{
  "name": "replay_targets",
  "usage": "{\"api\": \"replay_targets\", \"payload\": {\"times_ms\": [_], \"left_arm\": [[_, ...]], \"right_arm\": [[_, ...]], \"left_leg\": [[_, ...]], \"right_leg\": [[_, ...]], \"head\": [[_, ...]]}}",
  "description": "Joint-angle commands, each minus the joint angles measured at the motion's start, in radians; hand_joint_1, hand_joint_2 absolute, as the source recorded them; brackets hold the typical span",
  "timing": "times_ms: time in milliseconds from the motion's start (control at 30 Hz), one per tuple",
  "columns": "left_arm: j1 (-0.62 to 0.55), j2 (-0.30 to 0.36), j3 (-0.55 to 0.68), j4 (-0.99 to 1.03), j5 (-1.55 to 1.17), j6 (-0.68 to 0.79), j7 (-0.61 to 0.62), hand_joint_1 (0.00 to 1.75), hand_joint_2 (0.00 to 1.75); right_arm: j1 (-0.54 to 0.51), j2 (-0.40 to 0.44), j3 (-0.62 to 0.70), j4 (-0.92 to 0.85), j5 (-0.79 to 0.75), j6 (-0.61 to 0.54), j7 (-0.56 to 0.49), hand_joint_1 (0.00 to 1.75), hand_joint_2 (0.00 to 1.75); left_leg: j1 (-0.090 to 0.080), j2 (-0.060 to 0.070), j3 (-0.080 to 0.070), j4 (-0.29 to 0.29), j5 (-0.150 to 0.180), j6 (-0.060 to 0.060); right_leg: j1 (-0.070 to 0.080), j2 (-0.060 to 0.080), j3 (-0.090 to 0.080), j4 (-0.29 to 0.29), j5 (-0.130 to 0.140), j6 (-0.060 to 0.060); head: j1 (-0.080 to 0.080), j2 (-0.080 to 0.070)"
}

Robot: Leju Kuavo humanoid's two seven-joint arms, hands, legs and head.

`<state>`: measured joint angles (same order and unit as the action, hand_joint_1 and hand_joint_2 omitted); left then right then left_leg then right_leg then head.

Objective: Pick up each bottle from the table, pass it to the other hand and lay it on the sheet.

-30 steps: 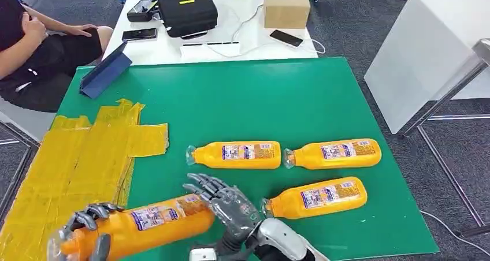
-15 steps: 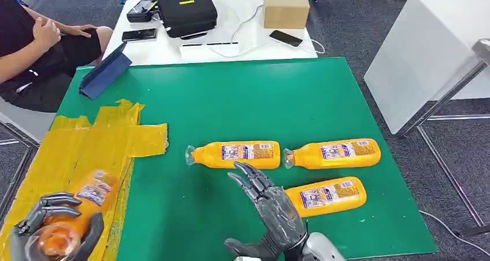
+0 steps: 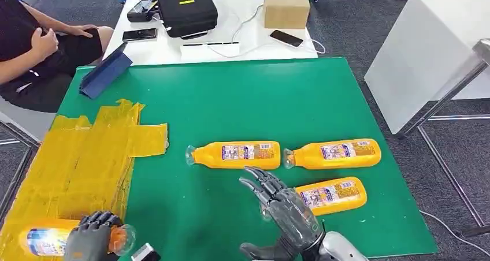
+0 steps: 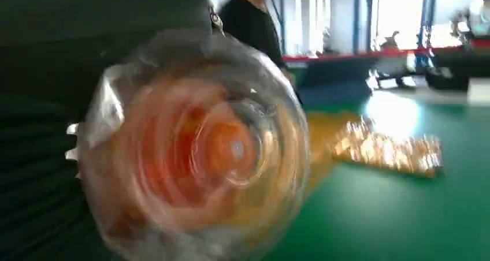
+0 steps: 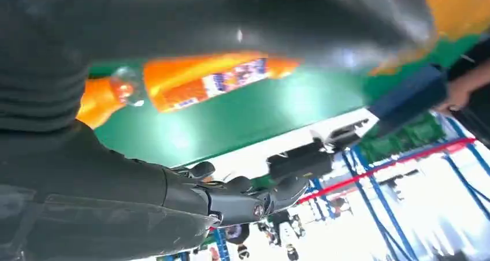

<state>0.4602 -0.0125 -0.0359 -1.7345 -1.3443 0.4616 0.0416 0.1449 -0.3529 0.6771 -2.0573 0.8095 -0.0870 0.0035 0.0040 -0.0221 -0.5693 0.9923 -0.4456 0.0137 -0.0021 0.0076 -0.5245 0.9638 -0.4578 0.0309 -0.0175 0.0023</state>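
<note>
One orange plastic juice bottle [image 3: 43, 239] lies lengthwise in the left hand [image 3: 89, 241], gripped over the yellow taped sheet's [image 3: 81, 157] near edge; the right hand [image 3: 286, 212], fingers spread and holding nothing, hovers just beside three more [image 3: 234, 155].

Orange bottles [image 3: 234, 155], yellow sheet [image 3: 81, 157], green table [image 3: 260, 99].
</note>
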Motion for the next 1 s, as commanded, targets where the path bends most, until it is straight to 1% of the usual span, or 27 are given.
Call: {"api": "replay_targets", "payload": {"times_ms": [33, 67, 100, 167, 200, 233, 267, 300, 333, 400, 433, 500, 533, 567, 600, 633, 667, 700, 767, 800, 867, 900, 933, 967, 1000], "left_arm": [[-0.045, 0.126, -0.15, 0.237, 0.045, -0.072, 0.06, 0.75, 1.75], [-0.046, 0.123, -0.153, 0.239, 0.045, -0.071, 0.061, 0.75, 1.75], [-0.054, 0.13, -0.167, 0.251, 0.079, -0.08, 0.056, 0.0, 1.75], [-0.058, 0.147, -0.19, 0.258, 0.137, -0.066, 0.027, 0.0, 1.75], [-0.057, 0.151, -0.198, 0.258, 0.188, -0.057, 0.002, 0.0, 1.75], [-0.058, 0.156, -0.207, 0.252, 0.254, -0.036, -0.044, 0.0, 1.75], [-0.058, 0.156, -0.207, 0.251, 0.256, -0.033, -0.045, 0.0, 1.75], [-0.057, 0.158, -0.214, 0.244, 0.288, -0.031, -0.069, 0.0, 0.0], [-0.052, 0.164, -0.218, 0.229, 0.364, -0.011, -0.122, 0.0, 0.0], [-0.046, 0.156, -0.212, 0.198, 0.44, 0.003, -0.187, 0.0, 0.0], [-0.042, 0.152, -0.209, 0.183, 0.487, 0.023, -0.247, 0.0, 0.0], [-0.036, 0.137, -0.194, 0.155, 0.54, 0.035, -0.306, 0.0, 0.0], [-0.034, 0.12, -0.183, 0.137, 0.605, 0.025, -0.357, 0.0, 0.0], [-0.03, 0.101, -0.165, 0.105, 0.692, 0.007, -0.429, 0.0, 0.0], [-0.028, 0.092, -0.156, 0.089, 0.702, -0.004, -0.436, 0.0, 0.0], [-0.025, 0.073, -0.139, 0.071, 0.752, -0.027, -0.48, 0.0, 0.0], [-0.019, 0.032, -0.094, 0.026, 0.872, -0.086, -0.558, 0.0, 0.0], [-0.02, 0.025, -0.086, 0.017, 0.867, -0.099, -0.556, 0.0, 0.0], [-0.012, -0.066, 0.014, -0.07, 1.072, -0.293, -0.627, 0.0, 0.0], [-0.012, -0.074, 0.023, -0.08, 1.067, -0.307, -0.62, 0.0, 0.0], [-0.006, -0.145, 0.105, -0.153, 1.263, -0.489, -0.635, 0.0, 0.0], [-0.003, -0.153, 0.115, -0.17, 1.264, -0.502, -0.627, 0.0, 0.0], [0.0, -0.191, 0.157, -0.211, 1.379, -0.594, -0.606, 0.0, 0.0], [0.002, -0.213, 0.184, -0.239, 1.431, -0.649, -0.589, 0.0, 0.0], [0.005, -0.218, 0.192, -0.253, 1.435, -0.659, -0.582, 0.0, 0.0]], "right_arm": [[0.034, -0.139, -0.058, -0.021, 0.005, 0.017, 0.016, 0.0, 1.75], [0.035, -0.143, -0.06, -0.023, 0.005, 0.016, 0.016, 0.0, 1.75], [0.049, -0.158, -0.07, -0.031, 0.007, 0.013, 0.02, 0.0, 1.75], [0.066, -0.192, -0.084, -0.042, 0.015, 0.008, 0.029, 0.0, 1.75], [0.076, -0.204, -0.093, -0.046, 0.019, 0.004, 0.038, 0.0, 1.75], [0.093, -0.228, -0.103, -0.055, 0.027, -0.002, 0.049, 0.0, 1.75], [0.099, -0.238, -0.106, -0.058, 0.025, -0.004, 0.047, 0.0, 1.75], [0.108, -0.247, -0.114, -0.062, 0.028, -0.009, 0.051, 0.0, 1.75], [0.122, -0.266, -0.125, -0.07, 0.038, -0.019, 0.062, 0.0, 1.75], [0.148, -0.291, -0.143, -0.084, 0.046, -0.036, 0.074, 0.0, 1.75], [0.159, -0.301, -0.15, -0.089, 0.053, -0.044, 0.084, 0.0, 1.75], [0.183, -0.324, -0.161, -0.101, 0.064, -0.055, 0.101, 0.0, 1.75], [0.194, -0.336, -0.164, -0.107, 0.073, -0.059, 0.117, 0.0, 1.75], [0.214, -0.356, -0.167, -0.118, 0.086, -0.063, 0.137, 0.0, 1.75], [0.223, -0.364, -0.169, -0.121, 0.087, -0.071, 0.143, 0.0, 1.75], [0.229, -0.371, -0.171, -0.123, 0.092, -0.074, 0.158, 0.0, 1.75], [0.245, -0.38, -0.172, -0.126, 0.099, -0.079, 0.185, 0.0, 1.75], [0.248, -0.382, -0.171, -0.126, 0.1, -0.083, 0.187, 0.0, 1.75], [0.267, -0.394, -0.16, -0.131, 0.117, -0.081, 0.252, 0.0, 1.75], [0.269, -0.396, -0.156, -0.131, 0.118, -0.085, 0.254, 0.0, 1.75], [0.266, -0.402, -0.154, -0.116, 0.11, -0.081, 0.304, 0.0, 1.75], [0.263, -0.402, -0.156, -0.109, 0.108, -0.084, 0.304, 0.0, 1.75], [0.265, -0.4, -0.177, -0.088, 0.05, -0.082, 0.317, 0.0, 1.75], [0.265, -0.396, -0.196, -0.072, 0.032, -0.079, 0.322, 0.0, 1.75], [0.261, -0.396, -0.202, -0.063, 0.027, -0.078, 0.316, 0.0, 1.75]], "left_leg": [[-0.001, 0.002, 0.004, -0.002, -0.001, 0.0], [-0.001, 0.001, 0.003, -0.002, 0.0, 0.0], [-0.001, 0.001, 0.004, -0.002, 0.0, 0.0], [-0.001, 0.0, 0.004, -0.002, 0.0, 0.0], [-0.001, 0.0, 0.002, -0.001, 0.0, 0.0], [-0.001, -0.001, 0.004, -0.002, -0.001, 0.0], [-0.001, -0.002, 0.003, -0.001, 0.0, 0.0], [-0.001, -0.002, 0.005, -0.001, -0.001, 0.0], [-0.001, -0.002, 0.004, -0.001, -0.001, 0.0], [-0.001, -0.001, 0.004, -0.001, -0.001, 0.0], [-0.001, -0.001, 0.003, 0.0, -0.001, 0.0], [-0.001, -0.001, 0.003, 0.0, -0.001, 0.0], [0.0, 0.0, 0.004, 0.0, -0.002, 0.0], [-0.001, -0.001, 0.002, 0.0, -0.001, 0.0], [0.0, -0.001, 0.002, 0.001, -0.002, 0.0], [-0.001, -0.002, 0.002, 0.001, -0.001, 0.0], [-0.001, -0.002, 0.001, 0.001, -0.001, 0.0], [-0.001, -0.001, 0.001, 0.002, -0.002, 0.0], [0.0, -0.001, 0.001, 0.002, -0.002, 0.0], [0.0, -0.001, 0.0, 0.002, -0.001, 0.0], [-0.001, 0.0, 0.001, 0.002, -0.002, 0.001], [0.0, 0.0, 0.0, 0.001, -0.001, 0.0], [0.0, 0.001, 0.001, 0.002, -0.002, 0.0], [0.0, 0.001, 0.0, 0.001, -0.002, 0.0], [0.0, 0.002, 0.001, 0.002, -0.002, 0.0]], "right_leg": [[0.0, 0.0, 0.004, -0.002, 0.0, 0.0], [-0.001, 0.0, 0.003, -0.001, 0.0, 0.0], [-0.001, -0.001, 0.004, -0.002, 0.0, 0.0], [-0.001, -0.002, 0.004, -0.002, -0.001, 0.0], [-0.001, -0.002, 0.002, -0.001, -0.001, 0.0], [-0.001, -0.003, 0.004, -0.002, -0.001, 0.0], [-0.001, -0.003, 0.003, -0.001, -0.001, 0.0], [-0.001, -0.004, 0.005, -0.002, -0.001, 0.0], [-0.001, -0.003, 0.005, -0.001, -0.001, 0.001], [-0.001, -0.002, 0.005, -0.001, -0.001, 0.001], [-0.001, -0.002, 0.004, -0.001, -0.001, 0.001], [-0.001, -0.003, 0.004, -0.001, -0.001, 0.001], [0.0, -0.003, 0.005, -0.001, -0.002, 0.001], [-0.001, -0.003, 0.003, 0.0, -0.002, 0.0], [0.0, -0.004, 0.004, 0.0, -0.002, 0.0], [-0.001, -0.003, 0.002, 0.0, -0.002, 0.0], [-0.001, -0.003, 0.002, 0.0, -0.001, 0.0], [-0.001, -0.004, 0.003, 0.0, -0.002, 0.0], [0.0, -0.004, 0.003, 0.0, -0.002, 0.001], [0.0, -0.003, 0.001, 0.0, -0.001, 0.001], [0.0, -0.002, 0.002, 0.0, -0.001, 0.001], [0.0, -0.001, 0.0, 0.0, 0.0, 0.001], [0.0, -0.001, 0.002, 0.0, -0.001, 0.001], [0.0, -0.001, 0.001, 0.0, 0.0, 0.001], [0.0, -0.001, 0.002, -0.001, -0.001, 0.001]], "head": [[0.0, 0.0], [0.0, 0.0], [0.0, 0.0], [0.0, 0.0], [0.0, 0.0], [0.0, 0.0], [0.0, 0.0], [0.0, 0.0], [0.0, 0.0], [0.0, 0.0], [0.0, 0.0], [0.0, 0.0], [0.0, 0.0], [0.0, 0.0], [0.0, 0.0], [0.0, 0.0], [0.0, 0.0], [0.0, 0.0], [0.0, 0.0], [0.0, 0.0], [0.0, 0.0], [0.0, 0.0], [0.0, 0.0], [0.0, 0.0], [0.0, 0.0]]}}
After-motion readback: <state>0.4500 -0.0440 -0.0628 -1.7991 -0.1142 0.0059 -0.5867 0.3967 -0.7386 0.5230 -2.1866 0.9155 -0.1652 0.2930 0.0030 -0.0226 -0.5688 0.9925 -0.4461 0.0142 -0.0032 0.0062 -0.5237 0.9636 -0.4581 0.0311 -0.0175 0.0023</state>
